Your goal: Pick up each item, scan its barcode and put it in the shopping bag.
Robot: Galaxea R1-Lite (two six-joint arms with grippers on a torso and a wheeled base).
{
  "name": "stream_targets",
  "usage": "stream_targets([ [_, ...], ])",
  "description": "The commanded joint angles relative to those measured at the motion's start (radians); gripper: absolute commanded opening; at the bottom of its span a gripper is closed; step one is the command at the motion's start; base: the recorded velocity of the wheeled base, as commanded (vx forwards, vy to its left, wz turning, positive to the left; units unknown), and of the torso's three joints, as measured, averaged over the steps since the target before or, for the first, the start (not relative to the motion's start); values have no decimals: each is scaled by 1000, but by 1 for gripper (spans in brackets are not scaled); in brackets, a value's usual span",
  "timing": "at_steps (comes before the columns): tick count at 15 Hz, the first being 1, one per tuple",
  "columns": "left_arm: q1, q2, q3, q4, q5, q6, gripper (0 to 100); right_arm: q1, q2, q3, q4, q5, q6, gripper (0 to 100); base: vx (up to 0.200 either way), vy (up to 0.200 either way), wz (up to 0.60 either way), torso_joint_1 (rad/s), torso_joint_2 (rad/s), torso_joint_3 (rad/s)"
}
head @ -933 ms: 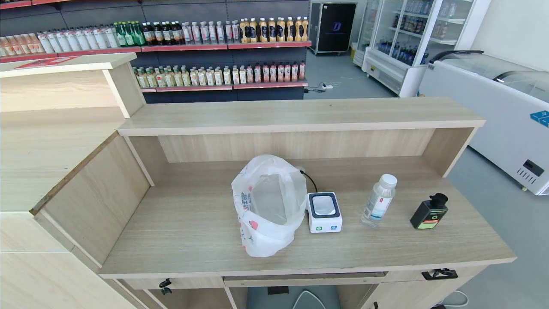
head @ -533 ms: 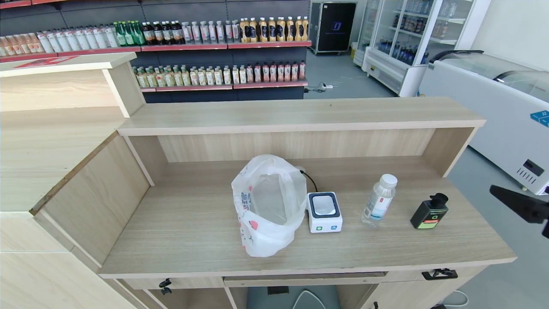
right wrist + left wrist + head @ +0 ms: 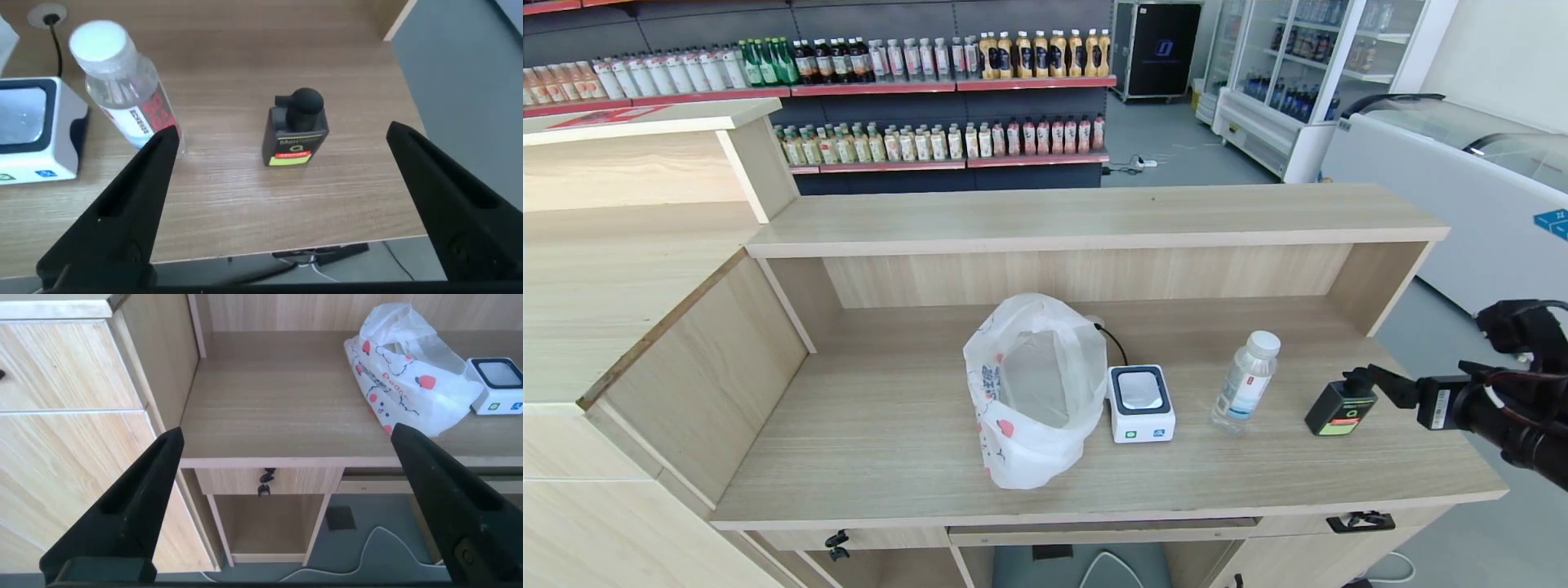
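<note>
Nearest, low before the left front of the counter [image 3: 270,400]: left gripper [image 3: 288,433], fingers wide apart, holding nothing; likely parked there to stay out of the way. Off the counter's right end: right gripper [image 3: 282,139], fingers also spread wide and empty, pointed at the black bottle [image 3: 1340,402]; probably lined up on it as the item closest to that arm. Judged as the very start of the job; nothing scanned or bagged yet.

On the counter, right to left: black bottle, upright near the right edge, squat, round black top, green and orange label; well apart from it, water bottle [image 3: 1245,381], upright, clear, white cap, white label with red; then scanner [image 3: 1141,403], a small white box with a dark-framed window facing up, set between items and bag so that each item passes over it; touching or just beside it, bag [image 3: 1033,388], thin white plastic with red and blue print, mouth propped open upward, ready to receive things.

Behind the scanner, a black cable [image 3: 1112,343] running back; farther off, drink shelves [image 3: 931,82].
</note>
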Motion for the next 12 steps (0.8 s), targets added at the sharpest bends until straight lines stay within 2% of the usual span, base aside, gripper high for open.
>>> stream_targets([
  [1,0,0,0,0,0,0,100,-5,163,70,-99,1,-8,100,0,0,0,0,0,0],
  [3,0,0,0,0,0,0,100,-4,231,98,-203,2,-25,100,0,0,0,0,0,0],
  [5,0,0,0,0,0,0,100,-2,248,89,-208,2,-27,100,0,0,0,0,0,0],
  [9,0,0,0,0,0,0,100,57,364,-25,-283,64,-50,100,0,0,0,0,0,0],
  [12,0,0,0,0,0,0,100,97,446,-101,-315,73,-57,100,0,0,0,0,0,0],
])
